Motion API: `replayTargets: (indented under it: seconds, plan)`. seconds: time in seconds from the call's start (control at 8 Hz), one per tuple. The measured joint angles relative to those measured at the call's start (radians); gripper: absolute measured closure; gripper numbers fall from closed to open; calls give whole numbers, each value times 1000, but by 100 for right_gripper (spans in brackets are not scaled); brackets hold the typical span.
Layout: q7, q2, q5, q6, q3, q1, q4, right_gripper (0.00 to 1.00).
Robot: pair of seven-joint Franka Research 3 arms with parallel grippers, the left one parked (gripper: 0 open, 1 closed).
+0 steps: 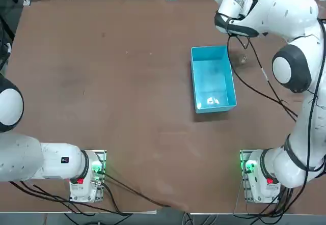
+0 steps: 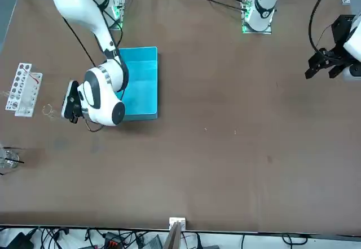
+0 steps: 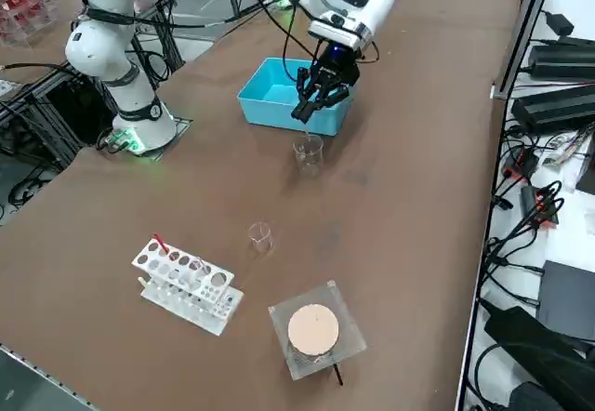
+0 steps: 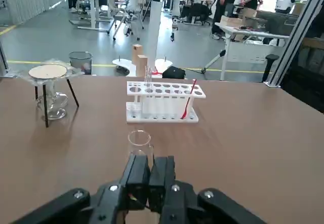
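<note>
Brown bench (image 3: 400,206): right pincer (image 3: 310,106) clenched on a thin clear rod, poised just above a clear beaker (image 3: 309,151) standing upright beside the blue bin (image 3: 270,112). Tube rack (image 3: 186,285) stands well apart.

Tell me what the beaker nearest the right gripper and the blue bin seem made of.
Beaker: clear, glossy glass or plastic; the table shows through it. Blue bin: probably plastic, smooth; even colour, thin walls. The right gripper, shut, hangs close to that beaker, not touching.
</note>
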Motion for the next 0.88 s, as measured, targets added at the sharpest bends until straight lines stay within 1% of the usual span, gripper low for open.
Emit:
replayTargets:
  seconds: [0.38, 0.88]
  plan:
    - [74, 57, 1, 0, -1, 0, 2, 96]
    - [109, 89, 20, 0, 0, 9, 6, 96]
